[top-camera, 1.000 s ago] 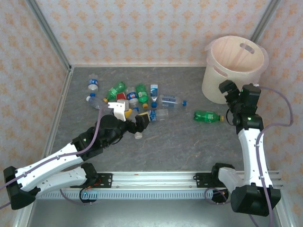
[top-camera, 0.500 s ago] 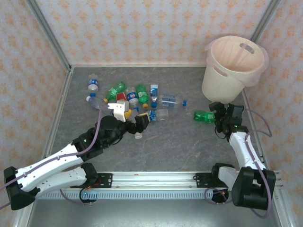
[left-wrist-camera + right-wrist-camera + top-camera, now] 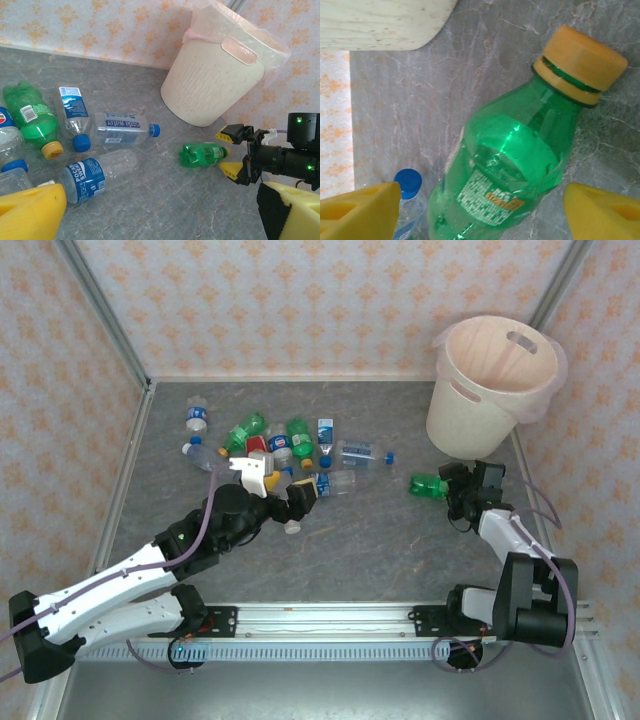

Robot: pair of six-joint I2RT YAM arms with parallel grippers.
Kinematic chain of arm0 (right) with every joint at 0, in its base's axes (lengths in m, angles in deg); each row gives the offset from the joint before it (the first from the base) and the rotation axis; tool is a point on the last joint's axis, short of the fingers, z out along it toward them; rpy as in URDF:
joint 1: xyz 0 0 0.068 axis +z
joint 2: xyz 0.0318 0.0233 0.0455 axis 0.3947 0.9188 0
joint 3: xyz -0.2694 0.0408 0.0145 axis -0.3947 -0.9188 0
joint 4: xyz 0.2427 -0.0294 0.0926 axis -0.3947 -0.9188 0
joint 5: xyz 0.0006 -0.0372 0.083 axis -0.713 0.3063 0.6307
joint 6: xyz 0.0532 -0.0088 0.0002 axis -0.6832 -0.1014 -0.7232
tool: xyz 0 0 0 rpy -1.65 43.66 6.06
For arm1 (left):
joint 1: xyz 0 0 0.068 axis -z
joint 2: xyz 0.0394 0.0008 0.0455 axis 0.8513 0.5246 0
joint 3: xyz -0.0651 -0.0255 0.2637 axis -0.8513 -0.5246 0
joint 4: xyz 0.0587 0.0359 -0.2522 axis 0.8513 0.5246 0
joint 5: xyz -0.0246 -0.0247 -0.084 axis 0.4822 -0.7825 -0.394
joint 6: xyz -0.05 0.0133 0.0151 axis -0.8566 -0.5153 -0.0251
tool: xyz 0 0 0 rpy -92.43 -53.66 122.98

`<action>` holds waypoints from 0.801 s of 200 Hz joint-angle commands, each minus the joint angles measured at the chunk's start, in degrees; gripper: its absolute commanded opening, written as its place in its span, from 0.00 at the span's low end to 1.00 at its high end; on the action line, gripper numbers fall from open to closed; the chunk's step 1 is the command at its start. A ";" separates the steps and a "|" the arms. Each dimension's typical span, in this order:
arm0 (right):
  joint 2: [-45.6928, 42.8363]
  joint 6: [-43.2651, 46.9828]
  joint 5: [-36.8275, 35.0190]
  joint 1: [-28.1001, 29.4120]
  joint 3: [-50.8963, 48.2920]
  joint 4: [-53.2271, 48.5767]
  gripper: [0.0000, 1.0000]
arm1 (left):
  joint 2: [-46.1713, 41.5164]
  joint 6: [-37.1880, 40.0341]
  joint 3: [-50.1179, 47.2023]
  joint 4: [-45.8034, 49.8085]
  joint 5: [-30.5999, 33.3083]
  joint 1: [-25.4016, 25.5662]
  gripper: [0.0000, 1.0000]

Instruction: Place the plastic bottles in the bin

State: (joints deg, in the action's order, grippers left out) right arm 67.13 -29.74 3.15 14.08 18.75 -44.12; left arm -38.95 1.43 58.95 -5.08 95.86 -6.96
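Bin (image 3: pixel 210 85) looks empty. Your right gripper (image 3: pixel 227 151) straddles the green bottle (image 3: pixel 515 160), jaws apart, no grip. Left gripper (image 3: pixel 160 212) wide open, empty, other bottles (image 3: pixel 275 445) just ahead.

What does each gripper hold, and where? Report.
Nothing is held. The right gripper straddles the green bottle without touching it; the left gripper is open, empty.

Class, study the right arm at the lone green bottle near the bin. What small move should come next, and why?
Probably close the right hand on the green bottle. Its yellow fingers sit on either side of the bottle with gaps showing, so nothing is gripped yet, and the bottle lies outside the bin.
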 commanded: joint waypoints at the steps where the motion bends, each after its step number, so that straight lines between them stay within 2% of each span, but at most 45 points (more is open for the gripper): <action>1: 1.42 -0.31 -2.16 -0.03 0.73 1.95 0.83 | 0.15 0.36 -0.13 -1.83 -0.74 0.35 0.99; 82: 11.07 4.04 -1.53 0.15 3.76 2.69 0.79 | 0.40 0.56 0.24 -1.08 -0.22 0.37 0.99; 130: 13.75 8.19 -2.18 1.32 5.50 1.22 0.81 | 1.64 0.39 0.66 -1.52 -0.60 0.44 0.99; 160: 14.37 9.59 -3.07 1.55 6.09 0.41 0.85 | 2.51 0.37 0.96 -1.56 -1.09 0.37 0.99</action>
State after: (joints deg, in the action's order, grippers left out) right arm 79.09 -23.14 2.34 15.00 23.73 -44.58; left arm -37.01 1.45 58.95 -5.10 95.79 -6.96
